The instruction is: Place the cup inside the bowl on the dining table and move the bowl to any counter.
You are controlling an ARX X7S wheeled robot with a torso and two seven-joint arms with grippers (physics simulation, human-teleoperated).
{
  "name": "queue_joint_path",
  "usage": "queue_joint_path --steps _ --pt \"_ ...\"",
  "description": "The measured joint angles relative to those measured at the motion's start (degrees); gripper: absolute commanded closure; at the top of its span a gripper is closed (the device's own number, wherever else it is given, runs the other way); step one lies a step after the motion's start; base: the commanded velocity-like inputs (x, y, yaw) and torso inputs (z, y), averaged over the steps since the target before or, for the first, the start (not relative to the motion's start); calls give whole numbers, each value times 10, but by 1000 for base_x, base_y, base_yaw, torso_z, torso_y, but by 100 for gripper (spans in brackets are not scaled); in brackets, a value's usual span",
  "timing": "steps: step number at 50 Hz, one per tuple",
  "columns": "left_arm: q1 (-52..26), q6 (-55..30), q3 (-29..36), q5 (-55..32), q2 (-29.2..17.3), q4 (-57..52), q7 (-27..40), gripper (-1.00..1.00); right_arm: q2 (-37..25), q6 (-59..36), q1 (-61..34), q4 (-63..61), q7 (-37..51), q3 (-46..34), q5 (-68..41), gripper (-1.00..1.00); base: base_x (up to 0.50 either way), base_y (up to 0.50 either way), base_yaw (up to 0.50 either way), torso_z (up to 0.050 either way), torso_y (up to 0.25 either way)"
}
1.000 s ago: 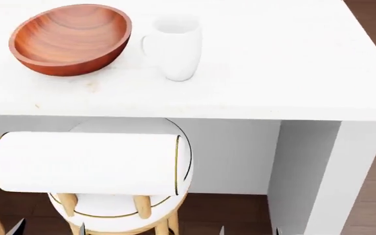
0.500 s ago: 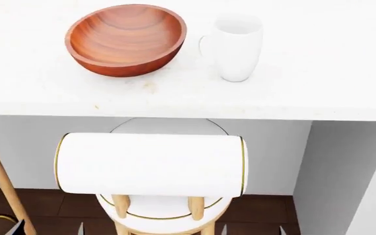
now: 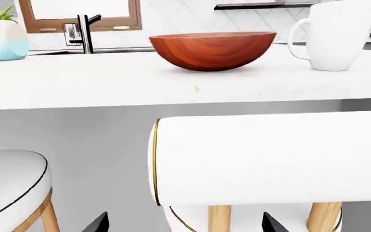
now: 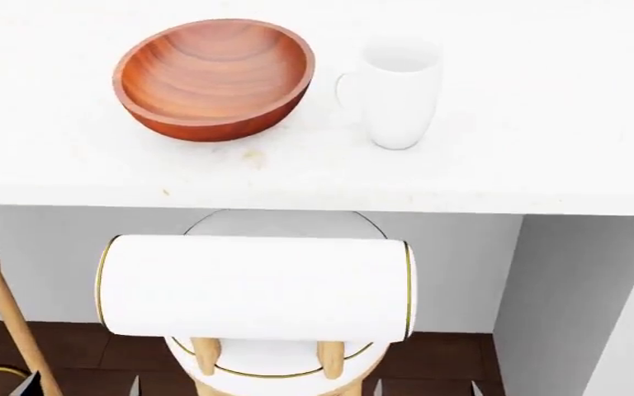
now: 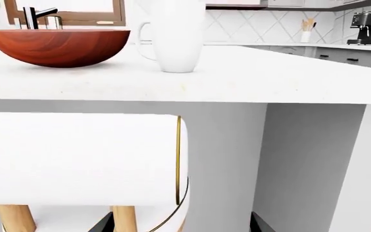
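Cup [image 4: 399,93] stands upright just beside the bowl [image 4: 215,78] on the table [image 4: 537,124]. It's glossy ceramic, so slippery: pinch the wall, not the handle. Both grippers sit low, spread open, holding nothing.

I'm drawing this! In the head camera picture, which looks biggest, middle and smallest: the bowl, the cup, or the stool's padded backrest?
1. The backrest, though it sits nearer the camera, which inflates it.
2. The bowl.
3. The cup.

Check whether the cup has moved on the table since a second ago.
No. The cup sits just right of the bowl, same gap, on the dining table; only the camera view shifted.
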State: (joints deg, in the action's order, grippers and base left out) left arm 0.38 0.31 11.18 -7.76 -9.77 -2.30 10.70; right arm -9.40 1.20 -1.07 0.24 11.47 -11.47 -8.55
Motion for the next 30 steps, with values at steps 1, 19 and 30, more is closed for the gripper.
queue_joint_path --steps 1,19,30 --pt "0 0 0 0 0 0 0 -100 0 0 0 0 0 0 0 -100 0 0 0 50 0" --pt "-1 5 7 -5 -5 -1 4 -100 -5 4 -1 1 6 -7 -4 -100 0 0 0 43 0" --pt "0 9 9 -8 -8 -1 7 -100 -8 5 -2 1 9 -11 -7 -100 0 0 0 16 0"
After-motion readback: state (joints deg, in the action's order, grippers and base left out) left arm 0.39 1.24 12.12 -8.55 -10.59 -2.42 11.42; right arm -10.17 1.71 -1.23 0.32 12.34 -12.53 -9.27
